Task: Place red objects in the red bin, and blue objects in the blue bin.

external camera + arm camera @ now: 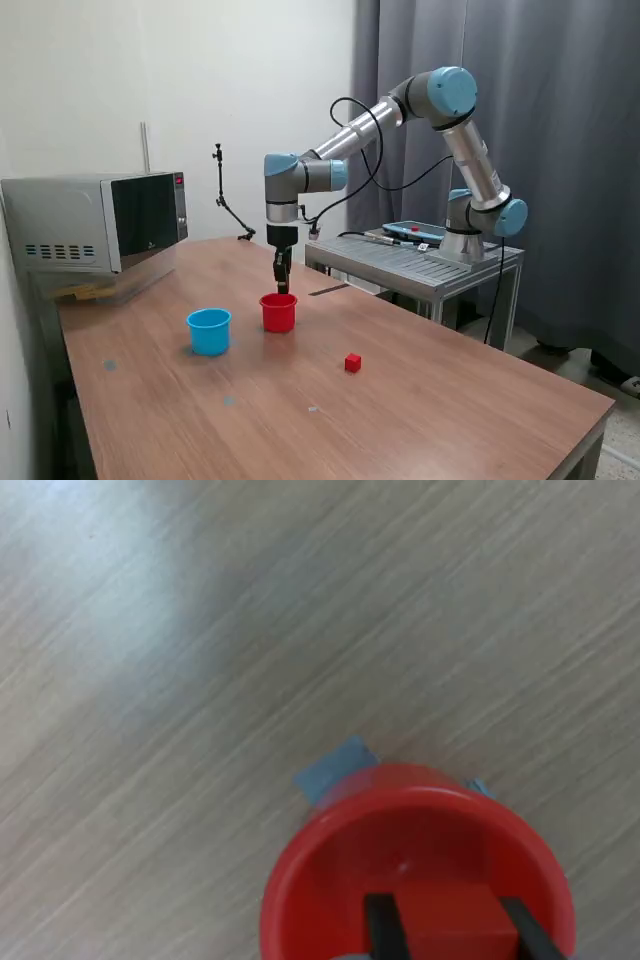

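hand (448, 930) grips a red cube (452, 920) over the red cup (330, 870).

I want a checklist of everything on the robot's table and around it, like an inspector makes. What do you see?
Surface: brown wooden table, with a few faint pale marks.
Job's things: red cup and light blue cup stand side by side, apart; a red cube lies alone on the table; another red cube is held over the red cup's opening. Blue cubes: nothing seen.
Clutter: microwave at the table's far corner on the exterior view's left.
Grippers: gripper shut on the red cube, just above the red cup.
Cables: black cable loops along the arm.
Surroundings: grey curtain, white wall, metal stand bearing the arm's base.
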### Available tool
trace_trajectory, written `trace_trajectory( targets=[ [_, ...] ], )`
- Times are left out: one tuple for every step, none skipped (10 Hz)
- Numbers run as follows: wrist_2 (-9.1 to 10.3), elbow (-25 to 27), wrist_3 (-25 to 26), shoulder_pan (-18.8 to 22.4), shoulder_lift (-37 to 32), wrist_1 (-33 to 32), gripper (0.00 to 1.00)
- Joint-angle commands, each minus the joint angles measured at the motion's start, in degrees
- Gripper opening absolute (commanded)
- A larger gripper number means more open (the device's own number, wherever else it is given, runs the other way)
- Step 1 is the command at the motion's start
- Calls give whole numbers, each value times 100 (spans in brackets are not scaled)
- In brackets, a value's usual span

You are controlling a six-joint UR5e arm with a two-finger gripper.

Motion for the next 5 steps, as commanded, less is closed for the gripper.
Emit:
trace_trajectory(
  targets=[
    [0, -21, -14, 0, 8, 9, 0],
    [9, -21, -22, 0, 8, 9, 0],
    [9, -12, -23, 0, 8, 0, 0],
    [0, -12, -23, 0, 8, 9, 100],
    [-9, -12, -23, 8, 8, 9, 100]
  ],
)
